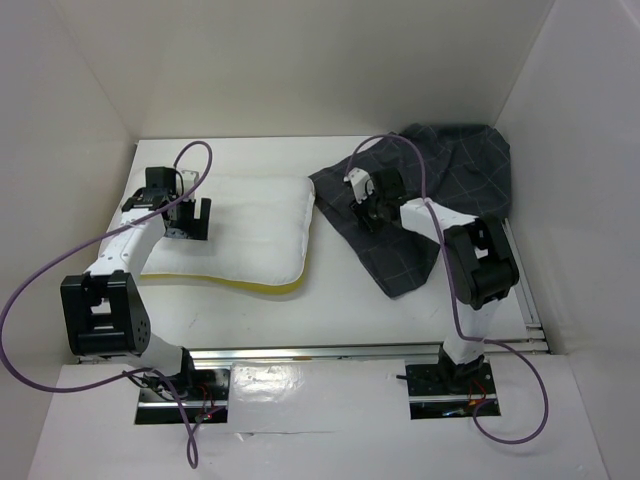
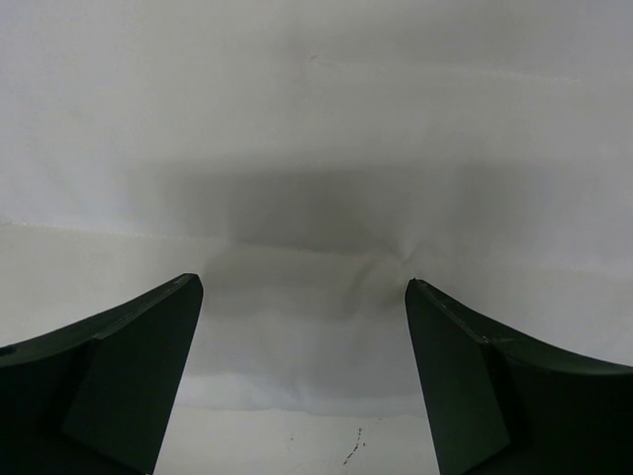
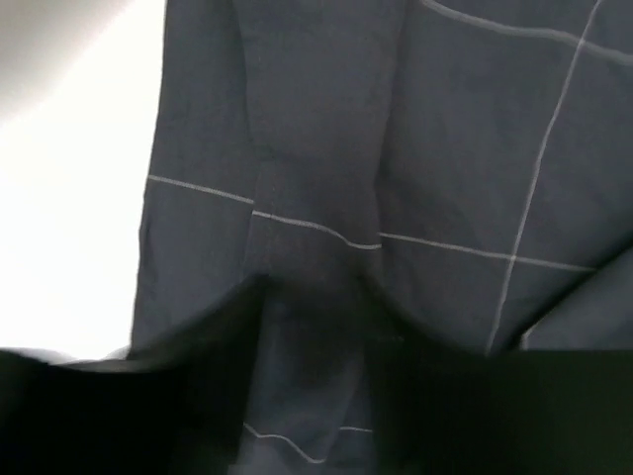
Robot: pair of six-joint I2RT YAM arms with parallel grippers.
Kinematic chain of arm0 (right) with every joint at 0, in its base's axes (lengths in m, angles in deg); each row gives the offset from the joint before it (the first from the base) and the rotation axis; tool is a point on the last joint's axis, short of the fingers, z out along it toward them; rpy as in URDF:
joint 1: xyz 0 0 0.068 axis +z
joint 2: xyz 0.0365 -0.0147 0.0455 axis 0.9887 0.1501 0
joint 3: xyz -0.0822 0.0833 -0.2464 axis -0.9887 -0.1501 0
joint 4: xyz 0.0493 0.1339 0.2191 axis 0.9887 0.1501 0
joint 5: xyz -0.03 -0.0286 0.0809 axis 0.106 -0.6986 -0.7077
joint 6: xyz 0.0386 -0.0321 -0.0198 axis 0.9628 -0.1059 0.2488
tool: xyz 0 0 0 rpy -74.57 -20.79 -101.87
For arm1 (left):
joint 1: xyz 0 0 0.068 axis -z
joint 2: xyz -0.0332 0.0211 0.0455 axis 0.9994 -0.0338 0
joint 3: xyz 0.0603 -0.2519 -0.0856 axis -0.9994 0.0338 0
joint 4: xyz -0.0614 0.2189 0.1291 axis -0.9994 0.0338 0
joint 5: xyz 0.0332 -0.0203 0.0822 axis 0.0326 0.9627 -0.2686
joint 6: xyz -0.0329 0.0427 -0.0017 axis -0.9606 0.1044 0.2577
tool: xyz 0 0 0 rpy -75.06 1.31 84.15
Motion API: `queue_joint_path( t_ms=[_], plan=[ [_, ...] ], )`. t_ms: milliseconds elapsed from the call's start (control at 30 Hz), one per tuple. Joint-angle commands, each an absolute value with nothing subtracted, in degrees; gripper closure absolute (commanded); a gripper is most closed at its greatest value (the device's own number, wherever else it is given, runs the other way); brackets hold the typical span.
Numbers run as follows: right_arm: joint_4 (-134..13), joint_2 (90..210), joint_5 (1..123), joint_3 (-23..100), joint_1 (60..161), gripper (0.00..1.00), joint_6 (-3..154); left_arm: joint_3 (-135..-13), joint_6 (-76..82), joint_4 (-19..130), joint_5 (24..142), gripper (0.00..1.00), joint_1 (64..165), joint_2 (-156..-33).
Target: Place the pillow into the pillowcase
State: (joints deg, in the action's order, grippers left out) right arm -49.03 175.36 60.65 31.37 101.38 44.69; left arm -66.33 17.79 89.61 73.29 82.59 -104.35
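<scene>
Opening over the pillowcase (image 1: 452, 172) is the right hand (image 1: 364, 214).

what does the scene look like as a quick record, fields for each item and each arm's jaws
pillow: flat on the table, left side, yellow trim along its near edge
pillowcase: dark grid cloth, wrinkled, right side, apart from the pillow
left jaws: open, over the pillow's left part
right jaws: part open and opening, around a fold near the pillowcase's left edge
task state: pillow not yet inside the pillowcase
</scene>
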Motion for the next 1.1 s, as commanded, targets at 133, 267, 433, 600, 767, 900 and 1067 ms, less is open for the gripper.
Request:
queue_joint_path(
  t_ms=[133,267,433,600,767,900,1067],
  plan=[
    [-50.26,169.7,59.54,32.73,101.23,0.38,46.11,-69.23,18.04,89.31,74.22,0.02,82.52,-105.14],
    [-48.86,172.77,59.54,33.87,101.23,0.4,46.64,-69.23,18.04,89.31,74.22,0.02,82.52,-105.14],
    [-48.23,175.23,60.07,34.49,101.23,0.49,46.64,-68.7,18.04,89.31,74.22,0.02,82.52,-104.62],
    [-46.56,178.21,58.23,35.64,100.7,0.78,46.64,-68.7,18.56,88.78,73.69,0.02,82.52,-104.61],
    [-45.33,178.84,57.17,36.78,100.18,0.93,46.64,-68.7,18.56,88.78,73.69,0.02,82.52,-104.61],
    [-44.81,178.23,55.5,37.39,98.42,1.0,46.11,-68.7,18.56,88.78,73.69,0.02,82.52,-105.23],
    [-43.58,175.33,53.21,37.92,95.88,1.0,46.11,-69.23,18.04,88.78,74.22,0.02,82.52,-105.84]
  ],
)
